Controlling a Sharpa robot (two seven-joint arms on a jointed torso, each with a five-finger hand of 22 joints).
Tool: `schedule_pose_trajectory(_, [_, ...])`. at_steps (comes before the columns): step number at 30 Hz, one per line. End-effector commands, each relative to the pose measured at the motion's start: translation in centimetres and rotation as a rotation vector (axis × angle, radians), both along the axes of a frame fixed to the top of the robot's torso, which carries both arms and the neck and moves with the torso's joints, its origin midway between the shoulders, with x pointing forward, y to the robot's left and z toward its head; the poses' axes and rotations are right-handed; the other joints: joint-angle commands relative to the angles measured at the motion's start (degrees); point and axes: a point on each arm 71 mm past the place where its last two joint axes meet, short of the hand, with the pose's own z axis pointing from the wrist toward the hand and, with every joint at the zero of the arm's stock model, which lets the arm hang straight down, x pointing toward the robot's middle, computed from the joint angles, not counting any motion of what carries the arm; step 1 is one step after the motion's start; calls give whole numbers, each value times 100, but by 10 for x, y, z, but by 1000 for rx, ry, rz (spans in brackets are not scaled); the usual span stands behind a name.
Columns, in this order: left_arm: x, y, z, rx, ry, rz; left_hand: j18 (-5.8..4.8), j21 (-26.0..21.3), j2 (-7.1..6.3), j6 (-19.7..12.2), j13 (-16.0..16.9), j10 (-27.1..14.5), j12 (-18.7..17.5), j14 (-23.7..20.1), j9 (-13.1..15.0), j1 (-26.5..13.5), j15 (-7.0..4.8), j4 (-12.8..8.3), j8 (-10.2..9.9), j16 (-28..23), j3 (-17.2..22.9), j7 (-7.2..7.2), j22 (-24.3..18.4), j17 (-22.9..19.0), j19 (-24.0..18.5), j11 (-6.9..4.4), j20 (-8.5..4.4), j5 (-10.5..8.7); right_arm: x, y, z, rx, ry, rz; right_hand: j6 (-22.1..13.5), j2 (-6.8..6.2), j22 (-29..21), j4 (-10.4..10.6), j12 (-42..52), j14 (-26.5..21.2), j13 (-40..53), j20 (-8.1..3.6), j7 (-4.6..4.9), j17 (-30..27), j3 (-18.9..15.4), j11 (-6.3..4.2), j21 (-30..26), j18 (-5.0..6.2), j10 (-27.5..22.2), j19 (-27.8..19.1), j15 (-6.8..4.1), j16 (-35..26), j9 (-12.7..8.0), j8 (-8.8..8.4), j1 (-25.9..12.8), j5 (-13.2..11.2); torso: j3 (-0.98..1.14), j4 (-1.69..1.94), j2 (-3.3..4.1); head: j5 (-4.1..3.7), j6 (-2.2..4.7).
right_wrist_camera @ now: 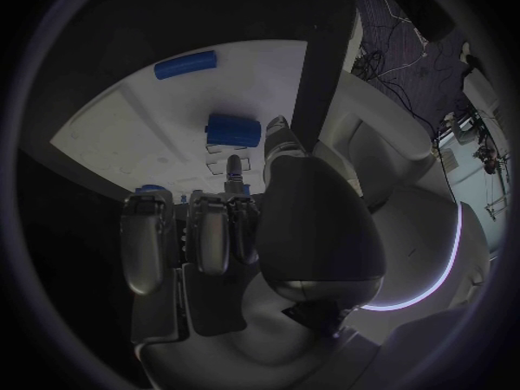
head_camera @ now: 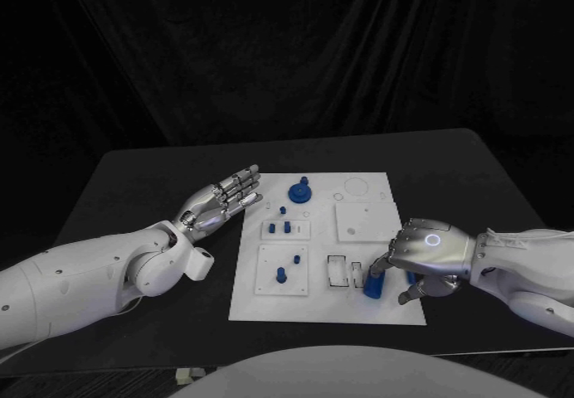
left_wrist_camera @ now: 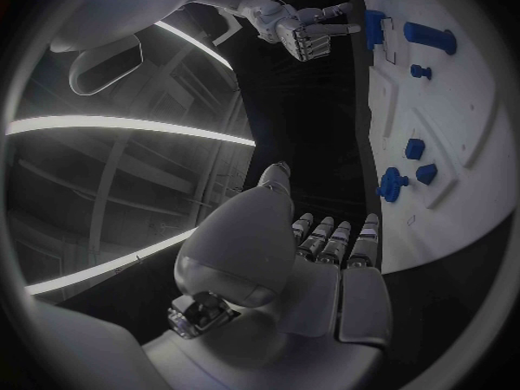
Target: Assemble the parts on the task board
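Note:
The white task board [head_camera: 359, 311] lies mid-table. A blue knob [head_camera: 299, 193] stands at its far end, small blue pieces [head_camera: 279, 225] sit behind a blue peg [head_camera: 281, 272] on the left side. A blue cylinder [head_camera: 374, 287] lies by the wire-frame slots near the board's front right; it is also in the right wrist view [right_wrist_camera: 233, 130] and the left wrist view [left_wrist_camera: 373, 28]. My right hand [head_camera: 421, 253] hovers there with fingers curled, one fingertip [right_wrist_camera: 234, 162] stretched out to the cylinder, the thumb apart from it. My left hand [head_camera: 222, 201] is flat and holds nothing, beside the board's far left edge.
A raised white square plate [head_camera: 362, 222] sits on the board's right half, with round outlines [head_camera: 357, 186] behind it. Another blue cylinder [right_wrist_camera: 186, 65] lies farther off on the board. Black table [head_camera: 143, 182] surrounds the board, its front edge close to my arms.

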Motion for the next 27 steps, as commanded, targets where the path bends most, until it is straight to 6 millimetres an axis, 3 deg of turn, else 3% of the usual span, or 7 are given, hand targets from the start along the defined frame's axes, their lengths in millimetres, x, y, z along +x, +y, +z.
schedule_pose_trajectory(1, [-1, -2, 3, -43, -23, -9, -8, 28, 2, 25, 10, 1, 37, 5, 6, 47, 20, -27, 24, -3, 3, 29, 5, -2, 36, 38, 21, 39, 5, 1, -6, -62, -27, -37, -103, 20, 1508, 1, 15, 595, 1506, -17, 32, 1510, 88, 24, 16, -43, 596, 607, -10, 14, -83, -35, 97, 115, 1, 4, -3, 5, 0])
schedule_pose_trajectory(3, [-1, -2, 3, -43, -22, -10, -9, 29, 4, 21, 11, 4, 48, 6, 5, 48, 21, -29, 23, -3, 6, 30, 6, -1, 36, 50, 21, 41, 7, 3, -7, -57, -37, -47, -174, 46, 1508, -1, 15, 595, 1506, -13, 36, 1510, 146, 27, 16, -43, 596, 607, -7, 14, -146, -54, 142, 228, 1, 9, -2, 6, 0])
schedule_pose_trajectory(7, [-1, -3, 3, -43, -20, -12, -10, 29, 4, 22, 11, 5, 49, 6, 5, 49, 21, -30, 23, -3, 7, 30, 6, -1, 36, 54, 21, 41, 11, 6, -7, -25, -69, -63, -296, -13, 1508, -9, 15, 595, 1506, -15, 39, 1510, 716, 21, 16, -43, 596, 607, -14, 14, -340, -51, 112, 1, 2, 15, 1, 12, 0])
schedule_pose_trajectory(15, [-1, -3, 2, -42, -17, -14, -11, 29, 6, 21, 11, 6, 51, 5, 5, 53, 22, -34, 22, -3, 10, 31, 7, -2, 37, 63, 21, 45, 14, 10, -7, 20, -101, -66, -238, 4, 1508, -24, 15, 595, 1506, -20, -80, 1510, 900, 7, 16, -43, 596, 607, -21, 14, -432, 34, 269, 72, 1, 16, 3, -4, 0])
schedule_pose_trajectory(27, [-2, -3, 1, -42, -13, -17, -11, 30, 6, 23, 11, 6, 51, 5, 5, 56, 24, -38, 22, -3, 13, 33, 8, -2, 38, 69, 21, 47, 15, 9, -18, -44, -62, -96, -182, -20, 1508, -23, 15, 595, 1506, -22, -62, 1510, 933, 8, 16, -43, 596, 607, -24, 14, -463, 92, 337, 33, 2, 8, 0, 19, 0])
